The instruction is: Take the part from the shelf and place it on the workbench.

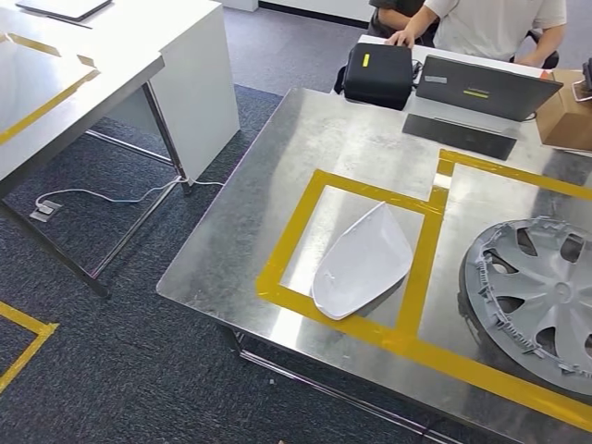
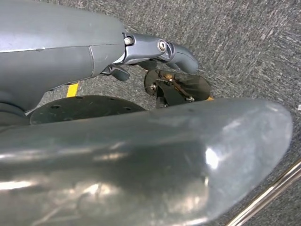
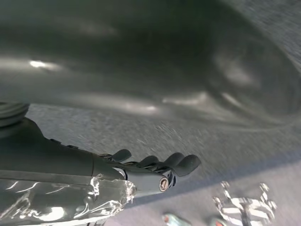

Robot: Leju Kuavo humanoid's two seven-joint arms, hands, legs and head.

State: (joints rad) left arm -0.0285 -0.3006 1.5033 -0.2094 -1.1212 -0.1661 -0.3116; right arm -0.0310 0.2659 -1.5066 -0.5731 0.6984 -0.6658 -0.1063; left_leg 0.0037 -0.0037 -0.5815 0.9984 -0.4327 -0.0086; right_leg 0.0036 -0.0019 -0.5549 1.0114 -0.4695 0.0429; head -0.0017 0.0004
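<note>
A white, shell-shaped part [image 1: 363, 262] lies flat on the steel workbench [image 1: 279, 176], inside a rectangle of yellow tape [image 1: 288, 239]. Nothing touches it. In the left wrist view my left hand [image 2: 149, 52] hangs over grey carpet with its thumb and fingers stretched out and nothing in them. In the right wrist view my right hand [image 3: 156, 168] also hangs above the carpet, fingers extended side by side and holding nothing.
A grey wheel cover [image 1: 537, 296] lies in the neighbouring taped field on the right. At the bench's far end are a black case [image 1: 379, 74], a dark laptop [image 1: 482, 88], a cardboard box [image 1: 565, 116] and a seated person [image 1: 488, 23]. A second table [image 1: 69, 83] stands left, with a floor cable [image 1: 104, 196].
</note>
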